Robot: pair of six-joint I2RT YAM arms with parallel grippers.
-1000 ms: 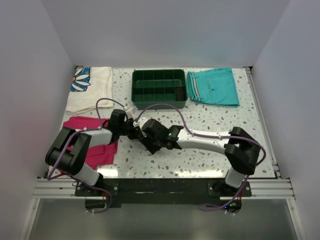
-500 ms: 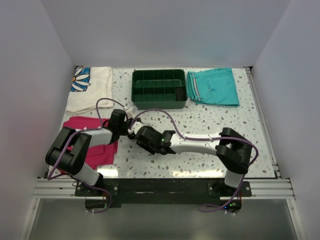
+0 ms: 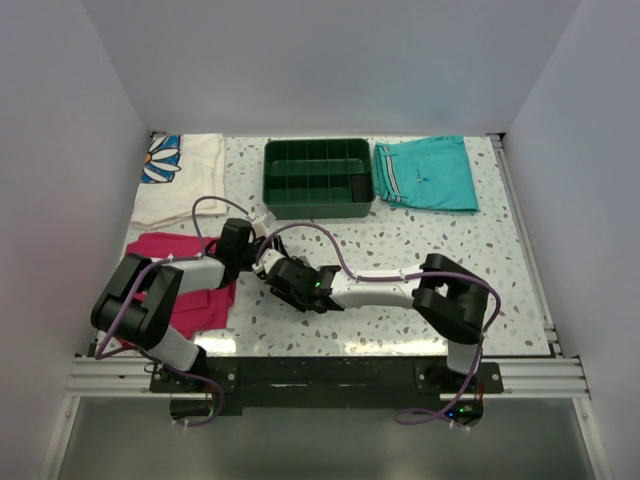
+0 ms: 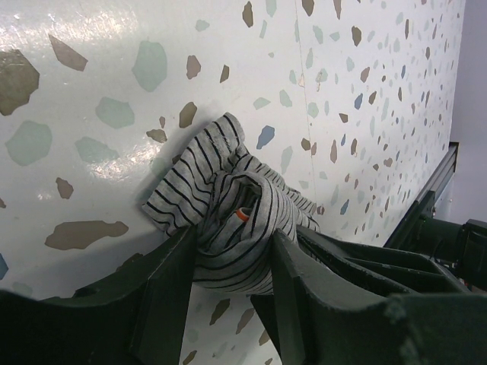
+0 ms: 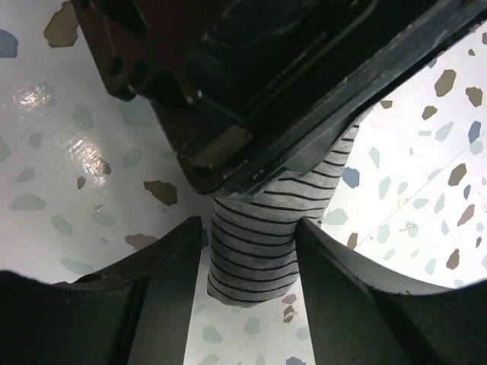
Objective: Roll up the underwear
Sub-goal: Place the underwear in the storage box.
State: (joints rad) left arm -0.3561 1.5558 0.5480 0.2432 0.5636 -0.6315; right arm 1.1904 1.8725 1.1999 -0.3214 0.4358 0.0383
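Terrazzo bench [image 3: 420,255], white with coloured speckles, walled on three sides. Bolted at the near edge, the left arm [image 3: 140,305] and right arm [image 3: 455,300] both bend inward. Their wrists meet over the near-left part of the bench, closer to the near edge than the far one.

Far-left corner: a white cloth [image 3: 190,185] with a blue flower print, lying flat. Far edge, about mid-width: the green tray [image 3: 318,207], divided into compartments. Just beside the tray's right side, toward the far-right corner: the teal shorts [image 3: 428,172], folded flat. Along the left edge: the magenta cloth [image 3: 205,305], partly under the left arm.

Down at the wrists, the left gripper [image 4: 232,237] is clamped on the underwear [image 4: 217,190]. The grey-white striped cloth is bunched and pinched between its fingers, with a spot of orange-red trim showing in the fold. The garment rests on the bare bench top, and a loose flap spreads out past the fingertips.

Facing it, the right gripper [image 5: 249,228] has one finger on each side of a tight rolled end of the same striped cloth, close against it. Whether they squeeze it or only bracket it, cannot tell (thin dark line by one finger, could be shadow). The left gripper's black body fills the top of the right wrist view, directly over the roll. In the top view the underwear is hidden under the two wrists.
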